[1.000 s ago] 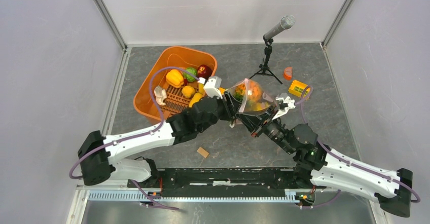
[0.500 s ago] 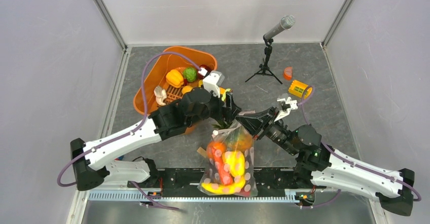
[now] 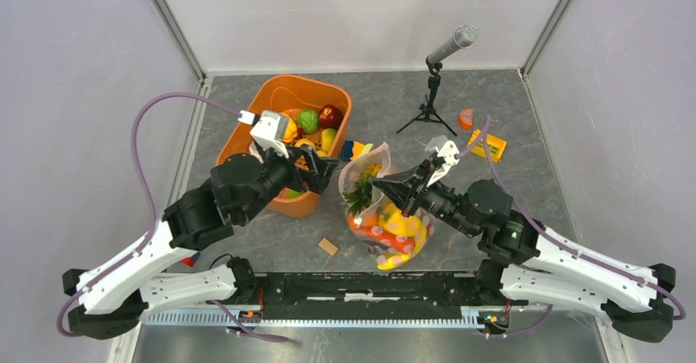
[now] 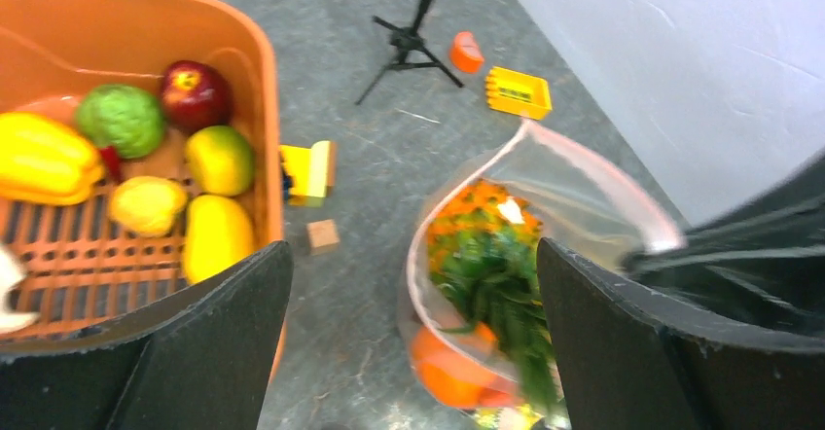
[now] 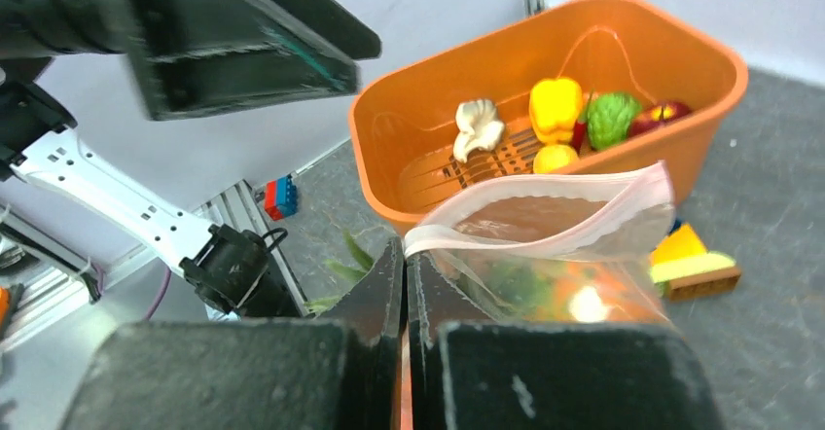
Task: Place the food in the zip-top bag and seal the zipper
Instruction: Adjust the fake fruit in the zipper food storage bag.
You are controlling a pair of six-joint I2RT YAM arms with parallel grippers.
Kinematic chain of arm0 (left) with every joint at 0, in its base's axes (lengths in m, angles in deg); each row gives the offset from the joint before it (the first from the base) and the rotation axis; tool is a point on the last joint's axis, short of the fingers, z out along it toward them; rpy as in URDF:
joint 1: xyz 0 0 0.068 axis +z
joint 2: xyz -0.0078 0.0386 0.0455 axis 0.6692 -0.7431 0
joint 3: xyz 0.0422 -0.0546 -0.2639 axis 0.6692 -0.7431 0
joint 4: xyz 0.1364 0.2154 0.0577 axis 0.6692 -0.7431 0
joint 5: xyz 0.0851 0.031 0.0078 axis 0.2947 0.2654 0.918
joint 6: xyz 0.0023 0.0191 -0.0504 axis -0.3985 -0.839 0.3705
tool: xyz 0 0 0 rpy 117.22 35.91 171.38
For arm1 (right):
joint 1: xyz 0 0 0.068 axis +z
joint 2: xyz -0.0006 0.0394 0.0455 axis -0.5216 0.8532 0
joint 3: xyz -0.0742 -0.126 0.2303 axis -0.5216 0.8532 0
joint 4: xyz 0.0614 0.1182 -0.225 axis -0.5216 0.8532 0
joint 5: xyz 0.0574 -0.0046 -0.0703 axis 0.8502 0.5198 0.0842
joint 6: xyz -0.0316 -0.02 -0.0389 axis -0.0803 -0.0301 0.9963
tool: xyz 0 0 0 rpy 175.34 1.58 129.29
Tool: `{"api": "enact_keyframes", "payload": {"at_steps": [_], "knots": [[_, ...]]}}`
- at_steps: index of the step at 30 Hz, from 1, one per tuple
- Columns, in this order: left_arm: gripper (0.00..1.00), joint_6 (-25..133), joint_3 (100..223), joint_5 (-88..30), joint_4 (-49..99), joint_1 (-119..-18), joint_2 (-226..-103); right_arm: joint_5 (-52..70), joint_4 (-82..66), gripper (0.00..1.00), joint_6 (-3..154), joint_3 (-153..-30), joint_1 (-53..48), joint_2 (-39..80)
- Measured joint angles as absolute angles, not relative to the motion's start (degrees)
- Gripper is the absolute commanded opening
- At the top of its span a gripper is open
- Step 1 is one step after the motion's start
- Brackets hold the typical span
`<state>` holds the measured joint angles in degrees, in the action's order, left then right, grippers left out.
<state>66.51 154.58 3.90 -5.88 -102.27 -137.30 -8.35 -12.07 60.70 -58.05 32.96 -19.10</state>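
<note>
Orange tub (image 3: 283, 84) sits far left on my grey table (image 3: 533, 100). Mic (image 3: 451, 44) on its tripod (image 3: 427, 112) stands far centre, with an orange wedge (image 3: 466, 118) and a yellow block (image 3: 489, 144) to its right, apart. Yellow-blue blocks (image 3: 354, 150) lie just beside the tub's right wall, a wood cube (image 4: 322, 236) near them. Wood block (image 3: 328, 246) lies at my near edge.

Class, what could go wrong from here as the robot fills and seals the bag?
The right gripper pinches only one edge of the zip-top bag; loaded, it may slip and spill. The left gripper is open near the orange tub, so the unsupported mouth may sag and food could miss.
</note>
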Motion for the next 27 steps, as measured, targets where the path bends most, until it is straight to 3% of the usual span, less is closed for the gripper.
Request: {"api": "enact_keyframes", "payload": {"at_steps": [7, 16, 21, 27], "knots": [[0.96, 67.0, 153.9, 5.8, -10.4, -97.8, -136.5, -9.7, -5.5, 0.0, 67.6, -66.8, 33.0, -19.7], [0.93, 74.4, 140.1, -2.9, -7.5, -96.4, -133.3, -23.8, 2.7, 0.0, 60.7, -46.5, 33.0, -28.2], [0.95, 77.6, 139.7, -8.4, -3.7, -96.3, -134.0, -25.7, 3.4, 0.0, 59.5, -46.0, 33.0, -30.3], [0.87, 81.4, 141.7, -13.6, -1.3, -96.4, -137.6, -26.0, 2.0, 0.0, 59.6, -47.9, 33.0, -30.6]]}}
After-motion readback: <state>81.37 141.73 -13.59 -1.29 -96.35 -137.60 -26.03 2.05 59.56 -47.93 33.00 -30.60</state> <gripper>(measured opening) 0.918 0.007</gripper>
